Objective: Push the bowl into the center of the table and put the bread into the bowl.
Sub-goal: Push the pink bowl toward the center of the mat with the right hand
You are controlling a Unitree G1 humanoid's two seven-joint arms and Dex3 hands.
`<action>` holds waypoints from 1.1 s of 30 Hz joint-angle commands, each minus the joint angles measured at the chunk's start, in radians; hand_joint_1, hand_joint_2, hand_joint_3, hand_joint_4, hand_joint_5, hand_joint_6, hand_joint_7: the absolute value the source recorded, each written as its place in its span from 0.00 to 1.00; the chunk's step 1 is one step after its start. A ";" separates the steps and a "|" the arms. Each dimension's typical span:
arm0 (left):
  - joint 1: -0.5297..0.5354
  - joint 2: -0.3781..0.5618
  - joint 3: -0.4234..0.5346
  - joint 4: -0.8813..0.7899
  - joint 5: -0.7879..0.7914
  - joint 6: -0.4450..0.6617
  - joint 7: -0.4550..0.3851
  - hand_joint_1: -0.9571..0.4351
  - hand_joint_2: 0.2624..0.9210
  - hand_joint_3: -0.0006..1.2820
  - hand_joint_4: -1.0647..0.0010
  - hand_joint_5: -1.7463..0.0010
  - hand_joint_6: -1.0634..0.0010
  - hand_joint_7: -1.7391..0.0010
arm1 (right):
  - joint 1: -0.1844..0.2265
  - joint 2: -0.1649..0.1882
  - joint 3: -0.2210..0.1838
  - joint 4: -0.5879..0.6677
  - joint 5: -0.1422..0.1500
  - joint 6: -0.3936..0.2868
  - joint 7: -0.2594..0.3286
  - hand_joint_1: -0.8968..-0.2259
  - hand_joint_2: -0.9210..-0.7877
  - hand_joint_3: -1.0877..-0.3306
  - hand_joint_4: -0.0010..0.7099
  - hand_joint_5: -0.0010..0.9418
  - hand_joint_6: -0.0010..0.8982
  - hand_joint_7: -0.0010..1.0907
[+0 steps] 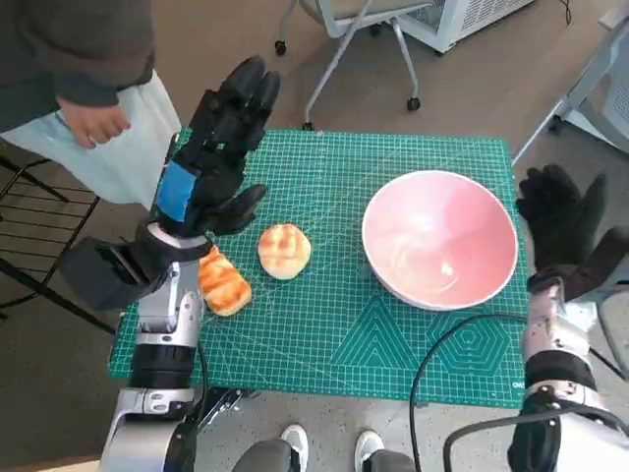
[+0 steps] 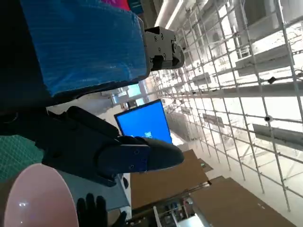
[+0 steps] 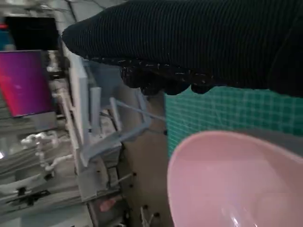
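A pale pink bowl [image 1: 440, 239] stands empty on the right part of the green cutting mat [image 1: 334, 324]; it also shows as the bowl [image 3: 236, 179] and the bowl's rim [image 2: 40, 198]. A round bread roll [image 1: 284, 251] lies left of the bowl, near the mat's middle. A longer glazed bread [image 1: 224, 282] lies at the mat's left edge, partly under my left wrist. My left hand [image 1: 218, 147] is raised above the mat's left side, fingers spread, holding nothing. My right hand [image 1: 565, 221] hovers just beyond the bowl's right rim, fingers apart and empty.
A person stands at the table's far left corner, a hand [image 1: 93, 123] over a light cloth. An office chair base [image 1: 344, 49] stands beyond the table. A black cable [image 1: 442, 344] crosses the mat's front right. A person's feet [image 1: 329, 447] show below the front edge.
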 commanded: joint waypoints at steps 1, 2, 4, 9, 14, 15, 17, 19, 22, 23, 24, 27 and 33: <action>0.018 0.014 0.009 -0.010 0.002 -0.020 0.000 0.16 1.00 0.34 0.93 0.99 1.00 0.80 | 0.024 0.028 -0.010 0.021 -0.004 0.047 -0.027 0.37 0.00 0.44 0.16 0.02 0.16 0.17; 0.019 0.015 0.009 -0.012 0.003 -0.021 0.001 0.16 1.00 0.34 0.93 0.99 1.00 0.80 | 0.024 0.031 -0.011 0.021 -0.004 0.051 -0.029 0.38 0.00 0.44 0.15 0.01 0.15 0.17; 0.025 0.017 0.009 -0.021 0.008 -0.019 0.007 0.16 1.00 0.34 0.93 0.99 1.00 0.80 | 0.025 0.041 -0.011 0.023 -0.008 0.062 -0.035 0.38 0.00 0.43 0.15 0.01 0.15 0.16; 0.042 0.026 0.008 -0.051 0.017 -0.007 0.022 0.15 1.00 0.34 0.93 0.99 1.00 0.80 | 0.023 0.061 -0.014 0.024 -0.012 0.078 -0.045 0.38 0.00 0.45 0.15 0.01 0.16 0.16; 0.057 0.038 0.013 -0.068 0.012 0.002 0.028 0.15 1.00 0.34 0.93 0.99 1.00 0.81 | 0.015 0.075 -0.017 0.024 -0.012 0.091 -0.046 0.40 0.00 0.46 0.17 0.01 0.18 0.16; 0.058 0.040 0.015 -0.067 0.011 0.002 0.028 0.15 1.00 0.34 0.93 0.99 1.00 0.81 | 0.012 0.079 -0.018 0.023 -0.011 0.093 -0.046 0.40 0.00 0.46 0.17 0.01 0.18 0.16; 0.061 0.043 0.017 -0.065 0.009 0.003 0.029 0.15 1.00 0.34 0.93 0.99 1.00 0.81 | 0.007 0.085 -0.018 0.022 -0.012 0.095 -0.046 0.41 0.00 0.46 0.18 0.02 0.19 0.16; 0.064 0.045 0.018 -0.067 0.007 0.005 0.030 0.15 1.00 0.34 0.93 0.99 1.00 0.81 | 0.001 0.090 -0.017 0.022 -0.013 0.098 -0.045 0.41 0.00 0.47 0.19 0.02 0.20 0.16; 0.070 0.047 0.018 -0.073 0.007 0.005 0.033 0.15 1.00 0.34 0.93 0.99 1.00 0.81 | -0.004 0.097 -0.016 0.020 -0.014 0.095 -0.042 0.42 0.00 0.47 0.19 0.02 0.20 0.16; 0.072 0.047 0.019 -0.074 0.006 0.006 0.033 0.15 1.00 0.33 0.93 0.99 1.00 0.81 | -0.006 0.101 -0.015 0.019 -0.015 0.093 -0.040 0.42 0.00 0.47 0.19 0.02 0.20 0.16; 0.073 0.048 0.019 -0.076 0.006 0.006 0.033 0.15 1.00 0.33 0.93 0.99 1.00 0.81 | -0.008 0.103 -0.014 0.019 -0.016 0.091 -0.038 0.42 0.00 0.47 0.20 0.02 0.20 0.16; 0.077 0.049 0.019 -0.083 0.000 0.014 0.033 0.15 1.00 0.33 0.93 0.99 1.00 0.80 | -0.012 0.111 -0.013 0.018 -0.015 0.087 -0.029 0.42 0.00 0.48 0.19 0.01 0.18 0.15; 0.088 0.056 0.023 -0.099 0.000 0.018 0.036 0.15 1.00 0.33 0.92 0.99 1.00 0.80 | -0.029 0.136 -0.021 0.017 -0.005 0.080 -0.007 0.43 0.00 0.48 0.16 0.00 0.17 0.14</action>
